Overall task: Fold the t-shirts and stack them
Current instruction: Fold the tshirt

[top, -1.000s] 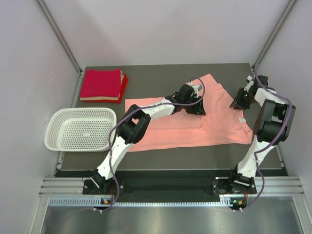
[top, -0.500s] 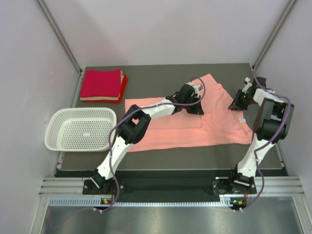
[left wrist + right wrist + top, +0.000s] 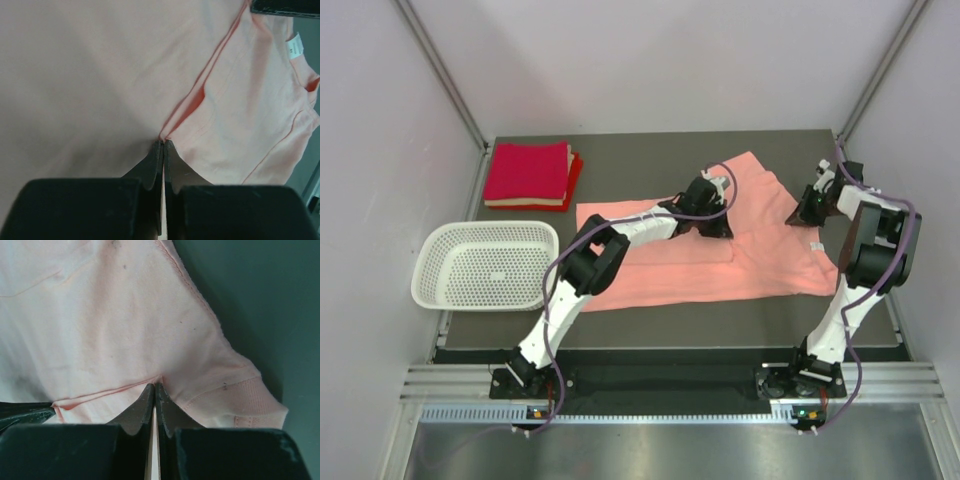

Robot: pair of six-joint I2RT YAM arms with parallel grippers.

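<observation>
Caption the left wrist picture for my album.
Left gripper pinched shut on a fold of the salmon-pink t-shirt, its white tag at upper right.

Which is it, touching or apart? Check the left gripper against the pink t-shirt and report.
Touching. The left wrist view shows the left gripper, jaws shut, pinching a raised fold of the pink t-shirt at their tips.

The left arm reached far forward and toward the right, staying low. The left tool was fully closed and pinched the pink t-shirt. The right arm was folded upright, and the right tool was closed on the same cloth.
</observation>
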